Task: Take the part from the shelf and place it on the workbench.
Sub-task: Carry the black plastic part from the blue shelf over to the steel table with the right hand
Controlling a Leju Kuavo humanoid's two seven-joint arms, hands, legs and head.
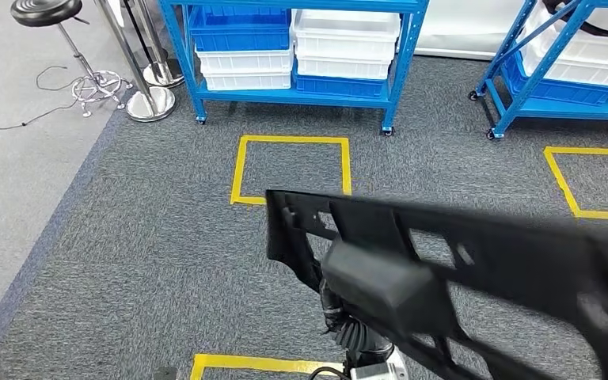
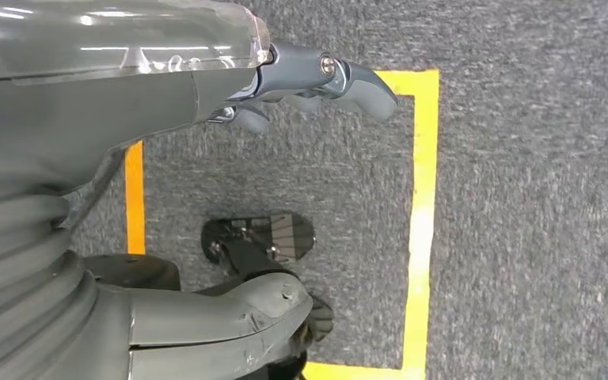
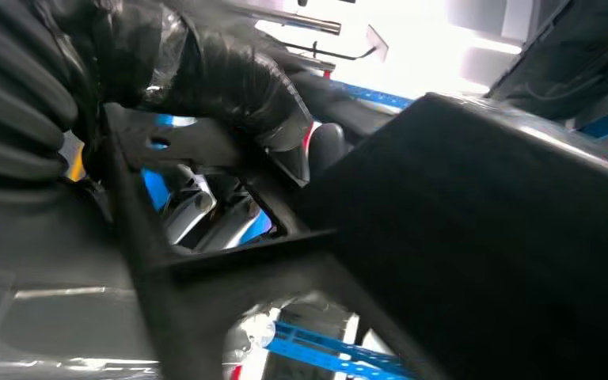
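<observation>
right hand (image 3: pixel 206 103) fingers (image 3: pixel 237 79) wrapped over a rib of the black plastic part (image 1: pixel 475 261), thumb on one side and darker fingers (image 3: pixel 206 214) showing through a cutout on the other, so it grips the part through the frame opening; likely chosen because the openwork gives a bar to hook around. left hand (image 2: pixel 206 158) hangs at the side, holds nothing, fingers (image 2: pixel 348 79) loosely apart and pointing at the carpet (image 2: pixel 522 198), thumb (image 2: pixel 245 317) well apart from them. part is off the shelf, carried in the air in front of the body, above the carpet, slanting down from the robot's left to its right across the lower head view; held out and low probably to keep it off the legs while walking. part looks like a long flat moulded trim panel, matte black, with rectangular cutouts, ribs and a boxy raised block (image 1: pixel 380 285) near the grip; stiff but long, so the far end could swing. blue shelf rack (image 1: pixel 293 47) with white and blue bins (image 1: pixel 348 43) stands ahead, a second blue rack (image 1: pixel 554 71) to the right, yellow taped squares (image 1: pixel 293 170) on the floor between, a stool (image 1: pixel 47 16) far left. no tabletop seen, so judged mid-carry, placing not yet done
</observation>
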